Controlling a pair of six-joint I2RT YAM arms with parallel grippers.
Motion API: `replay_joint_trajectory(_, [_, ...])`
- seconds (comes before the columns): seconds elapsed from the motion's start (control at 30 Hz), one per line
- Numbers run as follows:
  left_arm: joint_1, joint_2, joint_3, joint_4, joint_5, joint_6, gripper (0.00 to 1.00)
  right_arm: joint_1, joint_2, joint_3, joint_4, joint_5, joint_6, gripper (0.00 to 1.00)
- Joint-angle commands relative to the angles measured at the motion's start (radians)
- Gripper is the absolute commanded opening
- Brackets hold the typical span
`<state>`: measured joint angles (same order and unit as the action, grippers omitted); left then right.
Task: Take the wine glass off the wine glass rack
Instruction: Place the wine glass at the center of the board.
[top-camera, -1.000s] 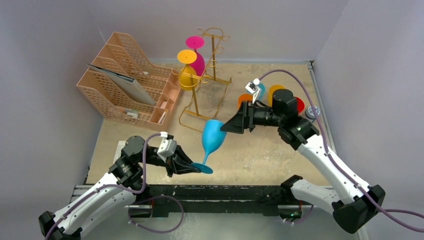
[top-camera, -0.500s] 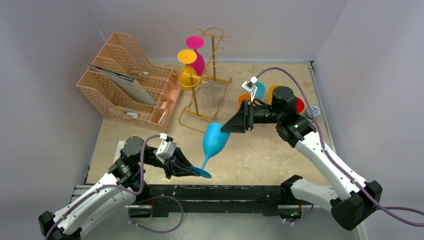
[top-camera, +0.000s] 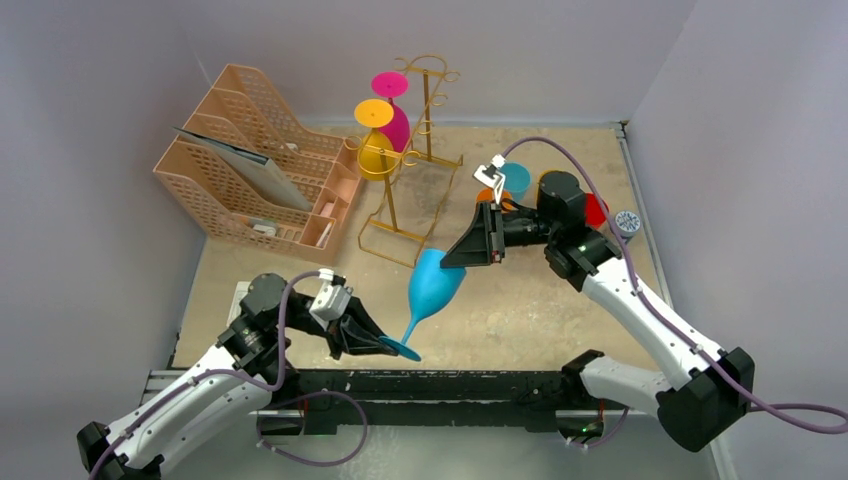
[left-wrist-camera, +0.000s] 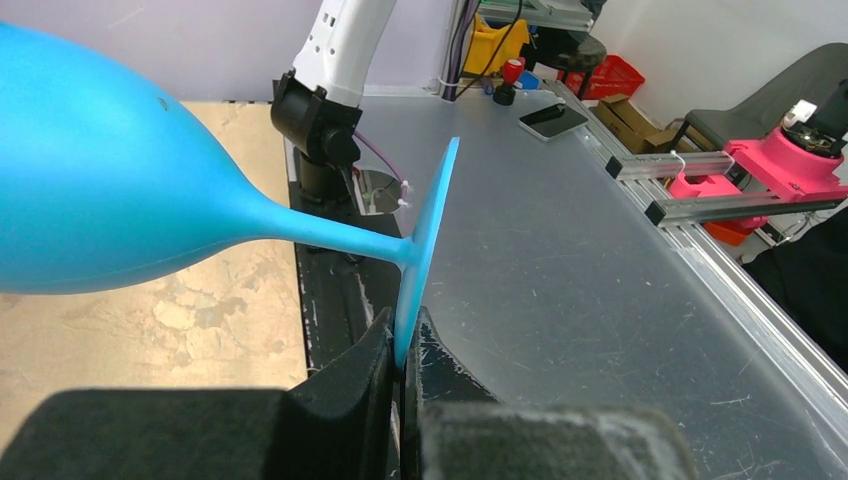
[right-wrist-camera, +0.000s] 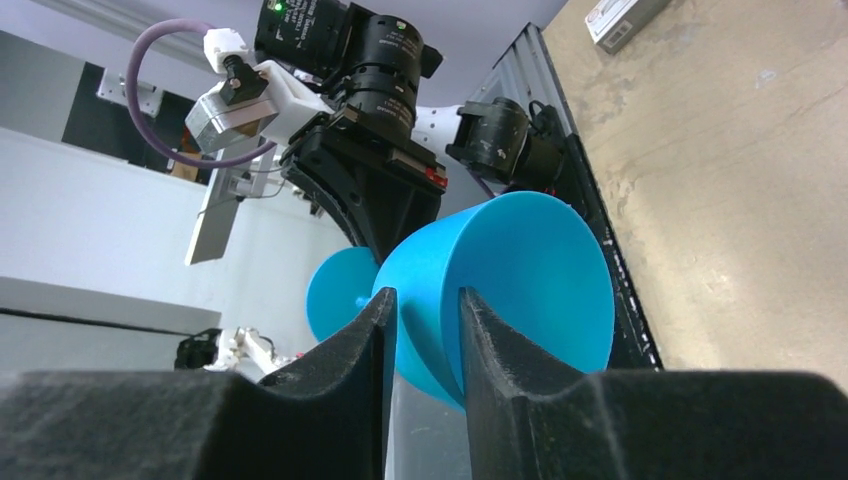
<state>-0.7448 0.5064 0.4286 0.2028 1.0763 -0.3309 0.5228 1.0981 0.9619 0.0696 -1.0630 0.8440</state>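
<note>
Hanging tilted over the table (top-camera: 520, 300), the blue wine glass (top-camera: 432, 285) sits well clear of the gold wine glass rack (top-camera: 429, 115). The left gripper (left-wrist-camera: 403, 370) pinches its foot edge tight. The right gripper (right-wrist-camera: 420, 312), partly open, straddles the bowl; whether it is gripping the bowl, I cannot tell.
</note>
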Motion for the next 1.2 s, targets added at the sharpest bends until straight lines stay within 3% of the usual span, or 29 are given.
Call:
replay_joint_trajectory(0.0, [-0.001, 0.006, -0.005, 0.055, -0.024, -0.004, 0.0, 0.007, -0.01, -0.001, 0.046, -0.101, 0.035, 0.29])
replay_joint_trajectory(0.13, [-0.002, 0.006, -0.004, 0.055, -0.026, -0.003, 0.0, 0.006, -0.01, -0.01, 0.072, -0.122, 0.059, 0.21])
replay_joint_trajectory(0.3, [-0.001, 0.009, -0.004, 0.059, -0.03, -0.01, 0.0, 0.008, -0.009, -0.022, 0.128, -0.127, 0.102, 0.0])
replay_joint_trajectory(0.43, [-0.001, 0.021, -0.001, 0.076, -0.025, -0.04, 0.13, 0.007, 0.001, -0.032, 0.141, -0.111, 0.114, 0.0])
replay_joint_trajectory(0.6, [-0.001, 0.051, 0.014, 0.077, -0.011, -0.059, 0.16, 0.008, 0.012, -0.044, 0.188, -0.111, 0.147, 0.0])
replay_joint_trajectory(0.7, [-0.001, 0.062, 0.017, 0.068, 0.004, -0.063, 0.1, 0.008, 0.01, -0.046, 0.203, -0.111, 0.156, 0.0])
replay_joint_trajectory(0.77, [-0.002, 0.066, 0.022, 0.052, 0.006, -0.061, 0.0, 0.007, 0.009, -0.044, 0.203, -0.11, 0.156, 0.0])
replay_joint_trajectory(0.9, [-0.001, 0.064, 0.029, 0.036, 0.009, -0.053, 0.0, 0.008, 0.011, -0.045, 0.195, -0.121, 0.151, 0.0])
replay_joint_trajectory(1.17, [-0.001, 0.05, 0.038, 0.008, 0.017, -0.025, 0.0, 0.008, -0.001, -0.031, 0.134, -0.198, 0.112, 0.33])
